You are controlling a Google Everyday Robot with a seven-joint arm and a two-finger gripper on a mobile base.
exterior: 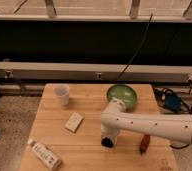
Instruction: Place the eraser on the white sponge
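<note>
The white sponge (pixel 74 121) is a small off-white block lying flat on the wooden table (pixel 89 107), left of centre. My gripper (pixel 108 141) hangs from the white arm (pixel 154 127) that reaches in from the right. It points down at the table, about a hand's width right of the sponge and a little nearer the front. A small dark shape shows at its tip. I cannot tell whether that is the black eraser or part of the gripper. No other black slab is in view.
A white cup (pixel 62 94) stands at the back left. A green bowl (pixel 122 94) sits at the back right, behind the arm. A white labelled bottle (pixel 44 154) lies at the front left. A reddish-brown elongated object (pixel 145 143) lies at the front right.
</note>
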